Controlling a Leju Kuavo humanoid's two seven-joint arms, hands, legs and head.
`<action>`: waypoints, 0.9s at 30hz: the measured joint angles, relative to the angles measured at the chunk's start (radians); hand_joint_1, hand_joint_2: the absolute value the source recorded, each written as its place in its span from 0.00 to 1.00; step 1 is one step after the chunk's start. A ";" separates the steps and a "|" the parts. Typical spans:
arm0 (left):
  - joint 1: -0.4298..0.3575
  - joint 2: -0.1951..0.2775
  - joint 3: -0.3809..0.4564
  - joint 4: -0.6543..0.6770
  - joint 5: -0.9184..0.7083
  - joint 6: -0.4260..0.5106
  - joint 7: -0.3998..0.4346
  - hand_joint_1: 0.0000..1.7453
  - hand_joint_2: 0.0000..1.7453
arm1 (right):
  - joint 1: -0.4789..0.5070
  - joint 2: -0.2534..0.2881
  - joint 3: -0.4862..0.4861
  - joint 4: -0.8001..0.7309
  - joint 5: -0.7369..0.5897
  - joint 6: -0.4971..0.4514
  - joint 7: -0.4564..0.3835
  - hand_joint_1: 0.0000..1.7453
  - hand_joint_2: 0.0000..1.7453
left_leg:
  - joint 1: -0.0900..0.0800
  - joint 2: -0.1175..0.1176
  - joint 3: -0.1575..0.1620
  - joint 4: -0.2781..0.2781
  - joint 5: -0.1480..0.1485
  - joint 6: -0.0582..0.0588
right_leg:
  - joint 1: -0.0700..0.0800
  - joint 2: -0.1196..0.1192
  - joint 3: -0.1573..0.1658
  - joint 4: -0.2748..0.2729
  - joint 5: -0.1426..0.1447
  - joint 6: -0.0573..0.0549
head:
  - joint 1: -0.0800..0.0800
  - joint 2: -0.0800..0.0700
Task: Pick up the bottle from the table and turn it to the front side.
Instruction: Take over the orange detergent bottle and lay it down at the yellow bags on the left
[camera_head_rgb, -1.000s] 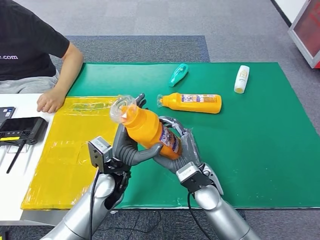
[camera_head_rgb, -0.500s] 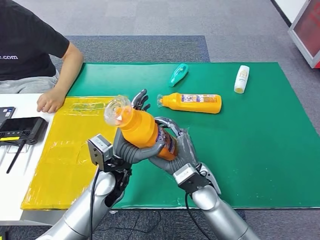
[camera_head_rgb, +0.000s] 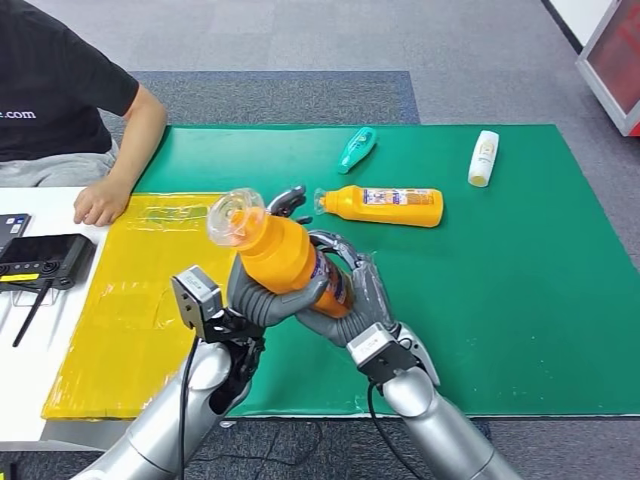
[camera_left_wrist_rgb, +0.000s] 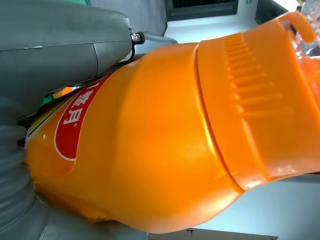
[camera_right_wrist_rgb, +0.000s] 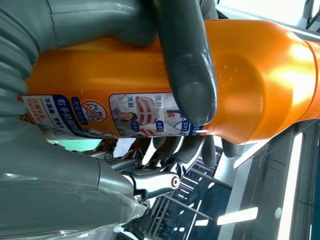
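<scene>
Two hands are on the orange bottle (camera_head_rgb: 290, 262) now, and it is well clear of the green mat (camera_head_rgb: 490, 300), held in the air above the mat's near edge. Over the last second the bottle creeps toward the robot's left and its clear-capped neck swings a touch further that way, so the handover is going through and the turn is under way.

The left hand (camera_head_rgb: 260, 295) wraps the upper body just below the neck, its thick thumb lying across the front, fingertips poking out behind near the cap. The right hand (camera_head_rgb: 355, 295) cradles the lower half from underneath, fingers curled round the printed label. Both are clasped on the bottle; neither has let go.

From the left wrist, a red oval logo is coming into sight on the bottle's side, which I'd judge to be the front label rolling round. From the right wrist, the small-print panel sits under a dark finger, so that looks like the back.

A second orange bottle (camera_head_rgb: 385, 206), a teal tube (camera_head_rgb: 356, 149) and a white bottle (camera_head_rgb: 483, 158) lie further back on the mat. A person's hand (camera_head_rgb: 98, 205) rests by the yellow sheet (camera_head_rgb: 128, 330).
</scene>
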 joint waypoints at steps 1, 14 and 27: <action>0.000 0.000 0.000 -0.001 -0.004 0.005 -0.003 1.00 1.00 | -0.001 0.000 0.001 0.000 0.000 0.000 0.000 1.00 1.00 | 0.000 0.000 0.000 0.000 0.000 0.000 | 0.000 0.000 0.000 0.000 0.000 0.000 | 0.000 0.000; -0.003 -0.003 0.002 -0.014 -0.020 0.050 -0.024 1.00 1.00 | -0.003 0.002 0.021 0.000 0.000 0.002 -0.002 0.09 1.00 | 0.000 0.000 0.000 0.000 0.000 0.000 | 0.000 0.000 0.000 0.000 0.000 0.000 | 0.000 0.000; -0.008 -0.002 0.004 -0.020 -0.049 0.091 -0.049 1.00 1.00 | -0.003 0.005 0.041 0.000 -0.018 0.017 0.013 0.00 1.00 | 0.000 0.000 0.000 0.000 0.000 0.000 | 0.000 0.000 0.000 0.000 0.000 0.000 | 0.000 0.000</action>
